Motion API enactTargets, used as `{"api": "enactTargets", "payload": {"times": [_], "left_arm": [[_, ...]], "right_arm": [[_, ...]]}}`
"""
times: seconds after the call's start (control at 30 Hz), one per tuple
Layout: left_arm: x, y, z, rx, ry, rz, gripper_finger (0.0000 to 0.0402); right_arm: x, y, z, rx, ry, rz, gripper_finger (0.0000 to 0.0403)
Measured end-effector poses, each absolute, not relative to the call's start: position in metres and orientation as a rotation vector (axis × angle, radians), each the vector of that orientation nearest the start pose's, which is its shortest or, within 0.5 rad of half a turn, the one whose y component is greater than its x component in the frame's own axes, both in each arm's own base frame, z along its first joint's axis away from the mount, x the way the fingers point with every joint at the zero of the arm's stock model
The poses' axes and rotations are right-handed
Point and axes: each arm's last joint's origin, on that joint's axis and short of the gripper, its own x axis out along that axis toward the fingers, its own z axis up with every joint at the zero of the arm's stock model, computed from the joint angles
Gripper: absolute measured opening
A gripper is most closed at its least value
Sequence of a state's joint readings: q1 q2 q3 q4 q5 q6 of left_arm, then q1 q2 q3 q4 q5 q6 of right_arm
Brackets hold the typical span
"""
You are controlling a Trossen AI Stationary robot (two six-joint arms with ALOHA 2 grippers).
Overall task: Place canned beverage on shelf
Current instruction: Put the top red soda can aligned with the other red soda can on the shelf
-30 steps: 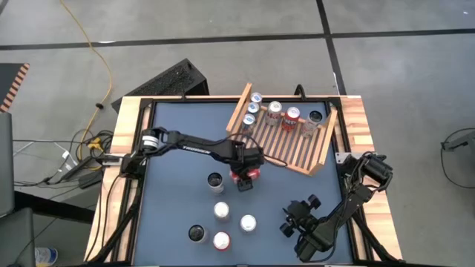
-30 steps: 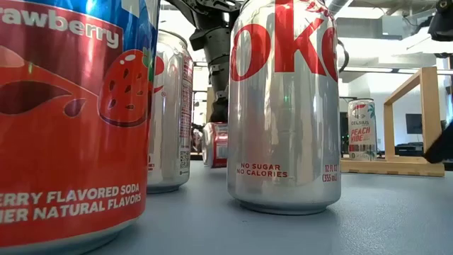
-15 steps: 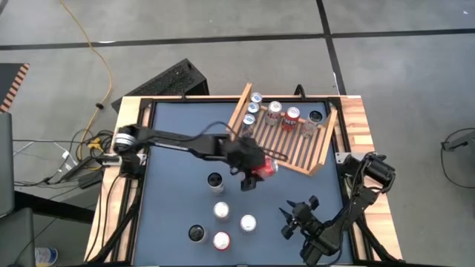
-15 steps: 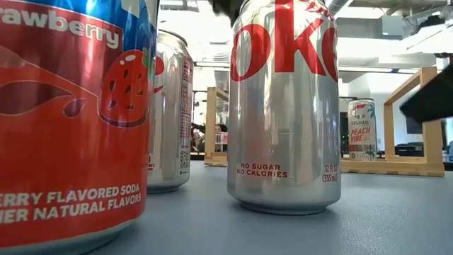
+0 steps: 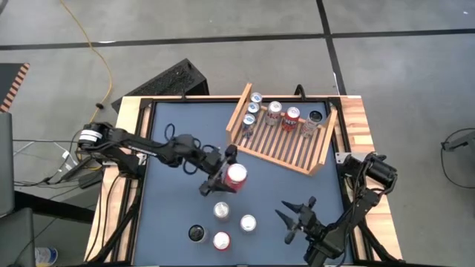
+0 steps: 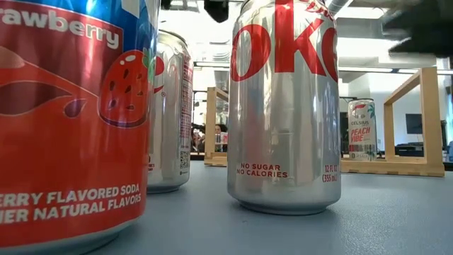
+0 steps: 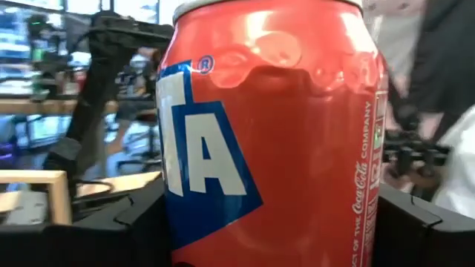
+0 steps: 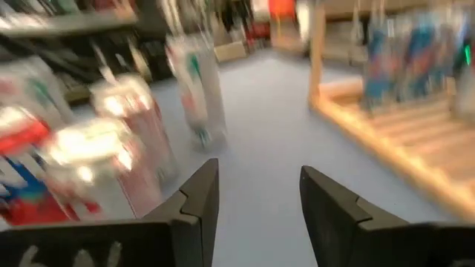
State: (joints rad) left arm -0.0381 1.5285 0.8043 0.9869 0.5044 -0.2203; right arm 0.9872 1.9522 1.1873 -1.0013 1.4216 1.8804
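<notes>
Red can (image 5: 236,176) clamped between the fingers of the left gripper (image 5: 225,175), held up over the middle of the blue table (image 5: 171,126), near the front board of the shelf (image 5: 286,144) but apart from it. Fills the left wrist view, red with a blue-and-white letter panel (image 7: 274,141). Shelf at the table's far right, six cans standing along its back. Four loose cans (image 5: 223,226) nearer the front edge. Right gripper (image 5: 295,220) at the front right, fingers apart, holding nothing.
</notes>
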Motion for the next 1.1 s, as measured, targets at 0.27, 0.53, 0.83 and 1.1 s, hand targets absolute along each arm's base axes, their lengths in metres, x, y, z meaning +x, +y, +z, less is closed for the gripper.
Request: {"api": "enactTargets", "payload": {"times": [0.27,0.53,0.83,1.1], "left_arm": [[0.310,-0.026,0.279,-0.250,-0.162,-0.945,0.0291],[0.309,-0.029,0.284,-0.241,-0.086,-1.119,0.0292],[0.309,-0.030,0.279,-0.235,-0.017,-1.184,0.0292],[0.308,-0.030,0.277,-0.314,0.076,-1.242,0.0293]], "right_arm": [[0.215,0.241,0.228,-0.013,0.009,-0.637,0.0163],[0.225,0.204,0.354,-0.119,0.440,-0.442,0.0203],[0.267,0.167,0.442,-0.097,0.356,0.177,0.0278],[0.321,0.179,0.439,-0.507,0.370,0.209,0.0281]]}}
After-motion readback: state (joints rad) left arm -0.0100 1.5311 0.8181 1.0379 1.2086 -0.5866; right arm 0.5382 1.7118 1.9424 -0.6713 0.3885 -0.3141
